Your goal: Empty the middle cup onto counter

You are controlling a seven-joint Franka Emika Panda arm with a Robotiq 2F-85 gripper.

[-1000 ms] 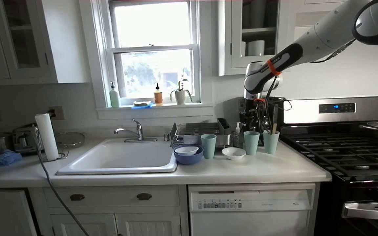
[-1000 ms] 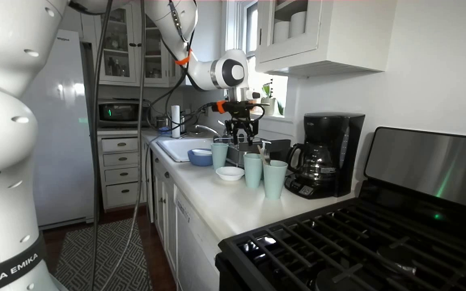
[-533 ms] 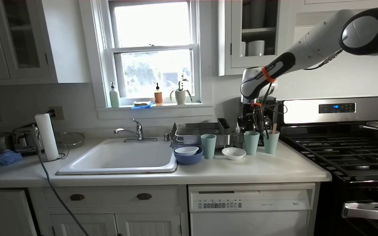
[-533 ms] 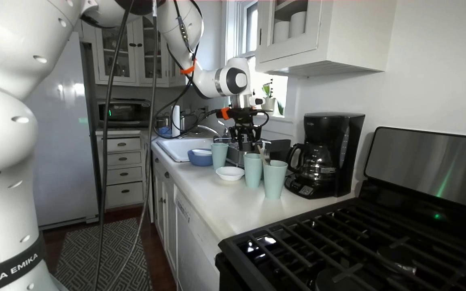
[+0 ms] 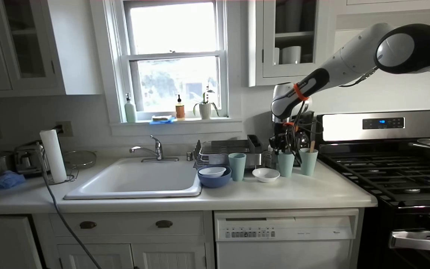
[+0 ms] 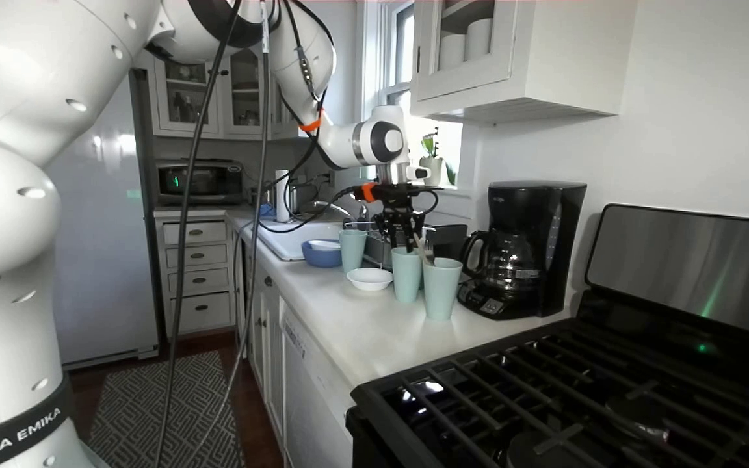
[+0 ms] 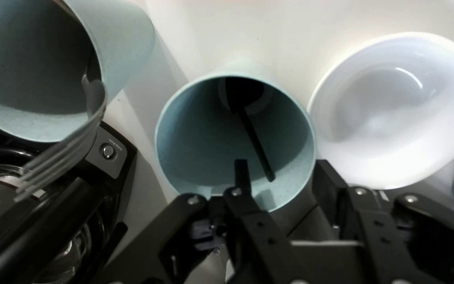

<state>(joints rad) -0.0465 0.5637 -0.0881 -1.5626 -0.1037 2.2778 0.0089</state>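
The middle cup, a pale teal-green tumbler, stands upright on the off-white counter between two similar cups. It also shows in an exterior view. In the wrist view the cup holds a black utensil with a thin handle, leaning inside. My gripper is open, fingers pointing down. In the wrist view one fingertip overlaps the cup's opening and the other lies just outside its rim. In an exterior view the fingertips are at the cup's rim height. I cannot tell whether they touch it.
A white bowl sits close beside the cup. Another teal cup holds a fork and a wooden stick. A third teal cup stands by a blue bowl. The coffee maker and dish rack stand behind.
My gripper has come down from above to the middle cup's rim, shifting slightly left in an exterior view. The cups and bowls have not moved.
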